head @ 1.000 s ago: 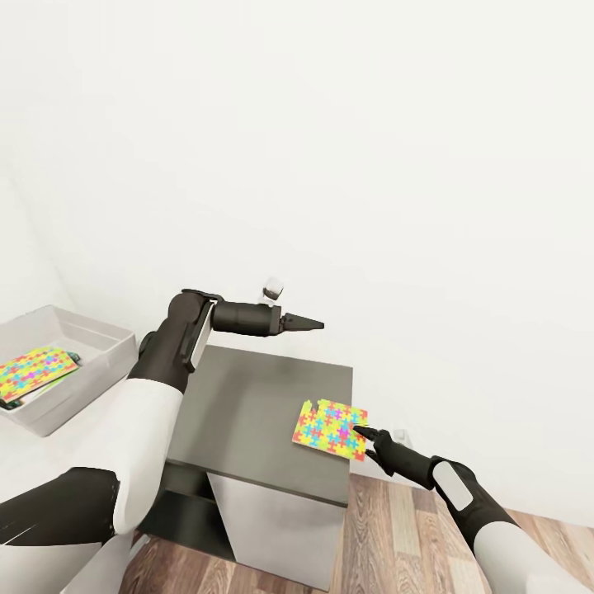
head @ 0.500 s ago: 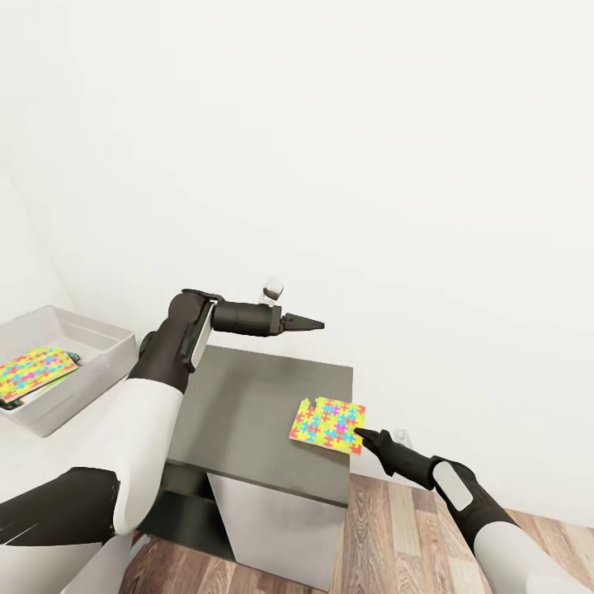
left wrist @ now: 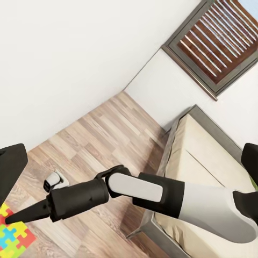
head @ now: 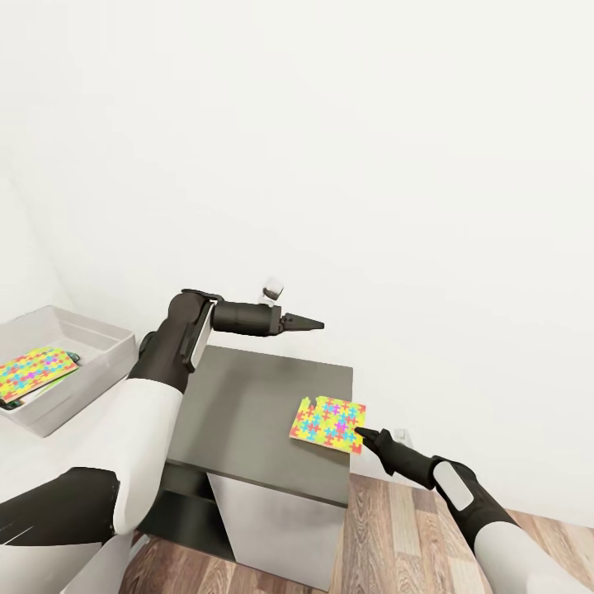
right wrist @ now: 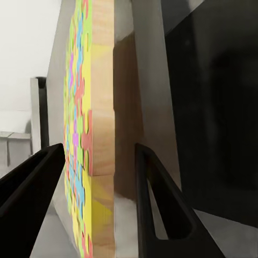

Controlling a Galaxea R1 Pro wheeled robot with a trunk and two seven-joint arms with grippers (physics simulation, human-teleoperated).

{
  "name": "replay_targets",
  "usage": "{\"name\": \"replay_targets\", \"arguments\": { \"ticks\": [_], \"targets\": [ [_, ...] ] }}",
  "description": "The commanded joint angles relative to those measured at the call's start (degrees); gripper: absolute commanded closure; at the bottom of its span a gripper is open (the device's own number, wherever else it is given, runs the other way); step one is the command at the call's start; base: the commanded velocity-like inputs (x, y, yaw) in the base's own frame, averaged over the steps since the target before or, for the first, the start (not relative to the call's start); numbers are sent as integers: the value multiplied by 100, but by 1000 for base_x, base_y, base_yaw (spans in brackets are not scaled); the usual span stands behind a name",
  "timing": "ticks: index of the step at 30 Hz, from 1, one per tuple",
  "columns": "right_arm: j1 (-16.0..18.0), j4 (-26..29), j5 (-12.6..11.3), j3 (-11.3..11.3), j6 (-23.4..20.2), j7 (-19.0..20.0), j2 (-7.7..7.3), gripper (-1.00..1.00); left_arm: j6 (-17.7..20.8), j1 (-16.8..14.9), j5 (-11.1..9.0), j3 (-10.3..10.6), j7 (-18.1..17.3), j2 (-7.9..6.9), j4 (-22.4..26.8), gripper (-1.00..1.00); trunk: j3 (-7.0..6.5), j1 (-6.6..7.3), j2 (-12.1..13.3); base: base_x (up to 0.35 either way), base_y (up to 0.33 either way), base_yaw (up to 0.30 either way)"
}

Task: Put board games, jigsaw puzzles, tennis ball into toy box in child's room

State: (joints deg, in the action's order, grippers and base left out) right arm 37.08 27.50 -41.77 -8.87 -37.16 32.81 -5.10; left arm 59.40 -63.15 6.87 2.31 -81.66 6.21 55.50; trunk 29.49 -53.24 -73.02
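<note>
One jigsaw puzzle lies flat at the near right corner of the dark grey cabinet top. My right gripper sits at its right edge. In the right wrist view the puzzle's edge stands between the two fingers, which are open, with a gap on one side. A second jigsaw puzzle lies inside the light grey toy box on the table at far left. My left gripper hovers above the cabinet's back edge, holding nothing, its fingers wide apart in the left wrist view.
A white wall rises right behind the cabinet. Wood plank floor lies to the right, below my right arm. My right arm's wrist camera, the beige bed and a dark-framed window appear in the left wrist view.
The puzzle on the cabinet has slid slightly left and turned a little. My right gripper's tip now sits at its edge. The left arm has not moved.
</note>
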Motion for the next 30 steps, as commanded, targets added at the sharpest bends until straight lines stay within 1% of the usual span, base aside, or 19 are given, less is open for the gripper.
{"name": "replay_targets", "arguments": {
  "ticks": [1,10,20,24,25,27,30],
  "targets": [
    [4,6,-8,-24,-37,17,1,100,60,-4,60,-6,-52,3,4,-100,6,0,-3,0,0,0],
    [5,48,-31,-39,-40,69,0,100,60,-4,60,-3,-52,4,4,-100,6,0,-3,0,0,0],
    [1,71,-33,-6,-45,85,0,100,60,-4,64,14,-52,-3,4,-100,6,0,-3,0,0,0],
    [1,71,-39,5,53,86,0,100,60,13,71,15,-52,-14,4,-100,6,0,-3,0,0,0],
    [1,71,-40,6,74,86,0,100,60,19,74,14,-52,-34,4,-100,6,0,-3,0,0,0],
    [1,71,-41,13,105,86,0,100,60,38,77,15,-52,-153,-9,-100,6,0,-3,0,0,0],
    [1,71,-42,15,134,89,0,100,60,59,74,15,-52,-262,-17,-100,6,0,-3,0,0,0]
  ]
}}
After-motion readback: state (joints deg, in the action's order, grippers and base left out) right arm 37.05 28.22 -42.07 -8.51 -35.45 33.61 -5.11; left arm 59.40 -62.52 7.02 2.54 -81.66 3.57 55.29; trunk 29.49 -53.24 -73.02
